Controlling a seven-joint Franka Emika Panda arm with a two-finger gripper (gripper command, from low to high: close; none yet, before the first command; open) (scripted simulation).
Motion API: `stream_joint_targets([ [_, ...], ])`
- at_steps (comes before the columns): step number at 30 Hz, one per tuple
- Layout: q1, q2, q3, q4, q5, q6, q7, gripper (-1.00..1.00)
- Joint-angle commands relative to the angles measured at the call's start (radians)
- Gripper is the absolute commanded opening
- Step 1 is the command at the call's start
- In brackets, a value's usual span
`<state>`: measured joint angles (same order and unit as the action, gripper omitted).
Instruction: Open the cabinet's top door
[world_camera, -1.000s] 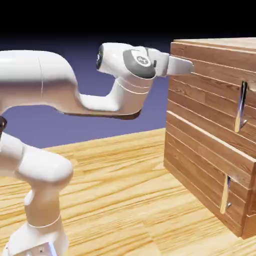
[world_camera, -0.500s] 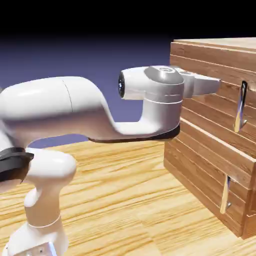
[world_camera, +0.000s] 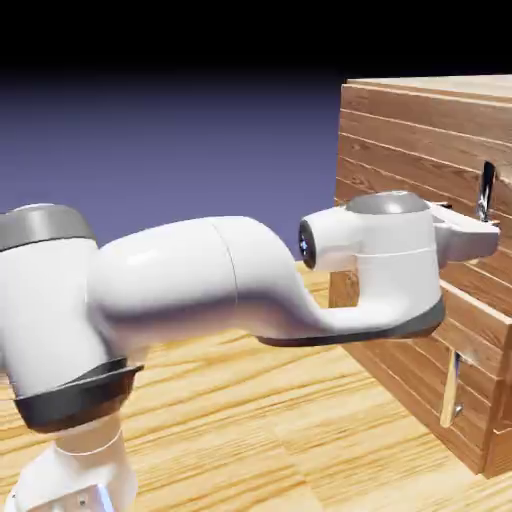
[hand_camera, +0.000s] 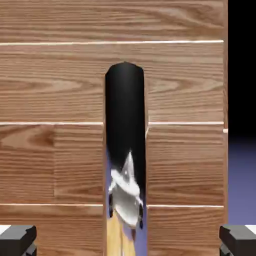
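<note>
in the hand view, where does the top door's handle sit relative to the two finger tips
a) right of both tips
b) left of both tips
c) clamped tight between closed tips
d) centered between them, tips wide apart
d: in the hand view the handle runs up the middle of the top door, with the gripper open and one finger tip near each bottom corner, clear of it.
</note>
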<state>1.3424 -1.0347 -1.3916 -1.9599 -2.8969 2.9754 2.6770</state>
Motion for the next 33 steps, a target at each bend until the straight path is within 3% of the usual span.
stream_joint_targets([
  [1,0.032,0.004,-0.017,0.027,0.0,-0.001,-0.002,0.0],
  [2,0.032,0.004,-0.017,0.027,0.0,-0.001,-0.002,-1.0],
  [16,-0.437,0.162,0.281,-0.365,0.043,-0.215,0.22,-1.0],
  [33,-1.038,0.07,0.843,-0.783,0.434,-0.391,0.179,-1.0],
])
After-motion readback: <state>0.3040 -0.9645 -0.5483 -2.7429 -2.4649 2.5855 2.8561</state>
